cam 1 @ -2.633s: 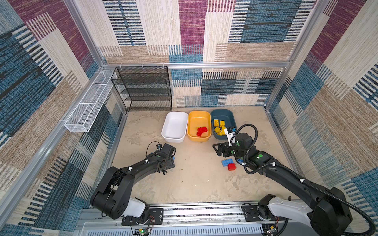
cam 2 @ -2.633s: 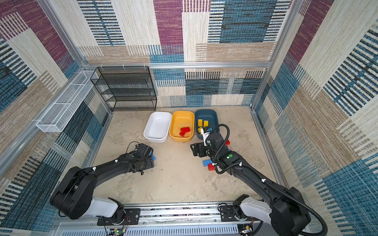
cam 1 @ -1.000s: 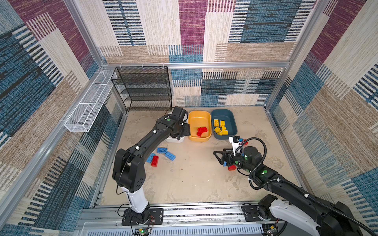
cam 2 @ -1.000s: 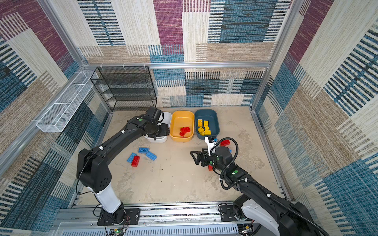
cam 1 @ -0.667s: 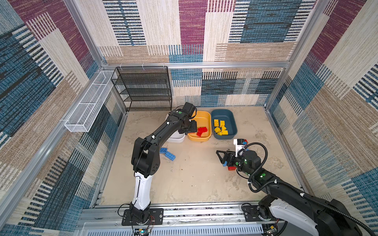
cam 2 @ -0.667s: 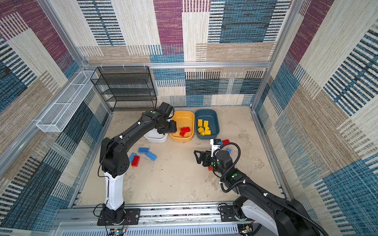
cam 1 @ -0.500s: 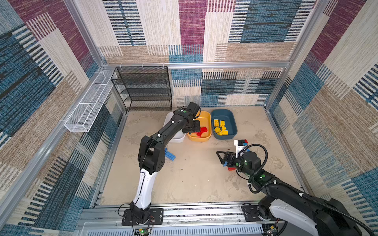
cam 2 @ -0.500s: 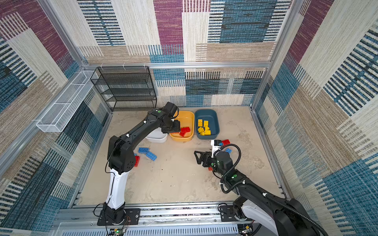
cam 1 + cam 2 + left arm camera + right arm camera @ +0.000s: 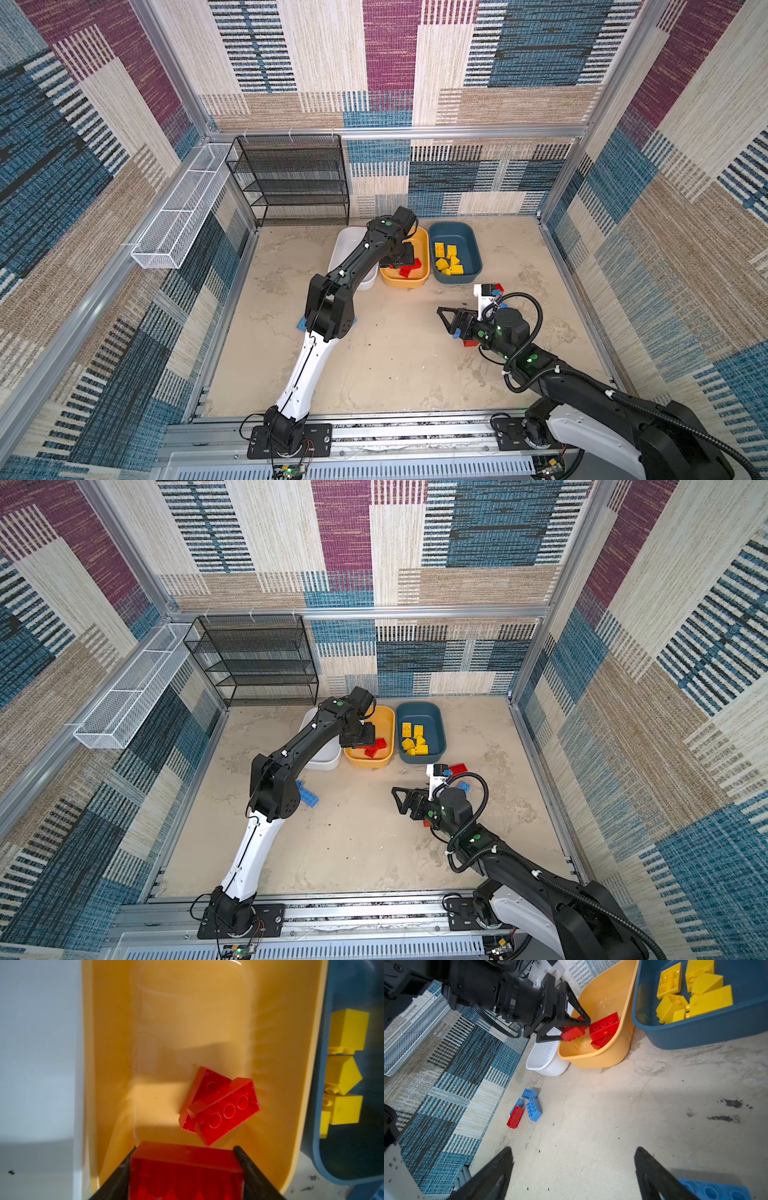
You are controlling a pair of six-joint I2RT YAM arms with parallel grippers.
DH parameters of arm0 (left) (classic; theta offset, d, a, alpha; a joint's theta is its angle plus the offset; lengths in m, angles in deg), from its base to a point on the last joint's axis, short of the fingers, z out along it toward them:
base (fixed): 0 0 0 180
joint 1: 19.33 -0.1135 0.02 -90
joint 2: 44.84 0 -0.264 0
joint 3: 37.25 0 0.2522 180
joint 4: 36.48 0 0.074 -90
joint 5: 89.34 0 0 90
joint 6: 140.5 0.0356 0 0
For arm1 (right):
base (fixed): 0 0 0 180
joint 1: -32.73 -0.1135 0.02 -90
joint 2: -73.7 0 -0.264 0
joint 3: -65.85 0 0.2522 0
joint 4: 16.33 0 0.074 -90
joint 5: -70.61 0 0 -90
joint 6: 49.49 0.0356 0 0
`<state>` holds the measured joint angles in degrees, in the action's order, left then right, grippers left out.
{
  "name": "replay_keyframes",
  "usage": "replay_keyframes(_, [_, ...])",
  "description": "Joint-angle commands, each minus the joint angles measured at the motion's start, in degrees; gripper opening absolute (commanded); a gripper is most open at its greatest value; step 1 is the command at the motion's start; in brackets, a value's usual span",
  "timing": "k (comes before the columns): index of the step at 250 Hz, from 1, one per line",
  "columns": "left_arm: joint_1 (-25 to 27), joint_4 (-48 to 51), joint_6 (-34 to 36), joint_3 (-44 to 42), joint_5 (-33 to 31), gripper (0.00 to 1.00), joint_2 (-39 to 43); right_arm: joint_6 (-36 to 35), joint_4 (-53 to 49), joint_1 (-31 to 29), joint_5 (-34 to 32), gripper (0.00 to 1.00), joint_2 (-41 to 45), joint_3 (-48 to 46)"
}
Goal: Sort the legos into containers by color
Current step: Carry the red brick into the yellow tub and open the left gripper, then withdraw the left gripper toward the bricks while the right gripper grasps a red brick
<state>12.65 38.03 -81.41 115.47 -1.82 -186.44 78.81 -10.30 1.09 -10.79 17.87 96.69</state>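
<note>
In both top views, the left arm (image 9: 357, 266) stretches over the yellow tub (image 9: 405, 282), and the right arm (image 9: 507, 326) sits low over the table (image 9: 395, 365).

Left wrist view: the left fingers (image 9: 252, 1169) clamp a red brick (image 9: 185, 1167) close above the tub's rim. Let go here, it may clip the rim and tumble out.

Right wrist view: the right fingers (image 9: 492, 1176) are spread and empty beside a blue brick (image 9: 712, 1190). A careless close could knock it away.

Both top views look steeply down on the whole scene; both wrist cameras, closer, share the yellow-orange tub (image 9: 187, 1022).
</note>
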Motion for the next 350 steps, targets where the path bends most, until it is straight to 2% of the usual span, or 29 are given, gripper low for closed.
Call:
replay_keyframes(1, [0.1,-0.4,0.2,0.9,0.1,0.52,-0.6,-0.8,1.5,0.0,0.2,0.93,-0.2,0.3])
replay_keyframes(30, [0.5,-1.8,1.9,0.7,0.3,0.56,-0.8,-2.0,0.2,0.0,-0.5,0.92,0.6,1.1])
replay_keyframes(75, [1.2,-2.8,3.1,0.8,-0.2,0.68,-0.5,-3.6,-3.0,0.0,-2.4,0.92,2.2,2.3])
replay_keyframes(121, [2.1,-3.3,6.1,0.1,-2.5,0.79,2.9,-6.0,-9.5,0.0,-5.3,0.93,1.8,5.8])
replay_keyframes(146, [2.5,-6.2,7.4,-4.8,-2.9,0.83,7.0,-7.4,-14.1,0.0,-6.5,0.93,0.9,8.5])
replay_keyframes(181, [2.5,-10.1,7.5,-12.3,-2.1,0.84,13.5,-7.6,-20.4,0.1,-7.2,0.93,1.1,11.3])
replay_keyframes(228, [2.6,-17.2,7.0,-28.9,-1.6,0.83,27.9,-9.1,-30.4,-0.1,-10.4,0.92,1.5,14.3])
replay_keyframes(267, [6.5,-25.6,7.6,-48.5,-5.1,0.82,44.3,-8.8,-36.4,-0.1,-13.8,0.91,-1.7,15.3])
replay_keyframes(314, [7.5,-32.1,4.3,-69.1,-4.6,0.81,60.6,-6.9,-40.0,-0.1,-14.4,0.84,-4.3,14.9])
replay_keyframes(350, [7.6,-34.9,2.4,-81.0,-4.2,0.8,70.1,-6.6,-41.6,-0.1,-14.6,0.81,-8.8,15.6])
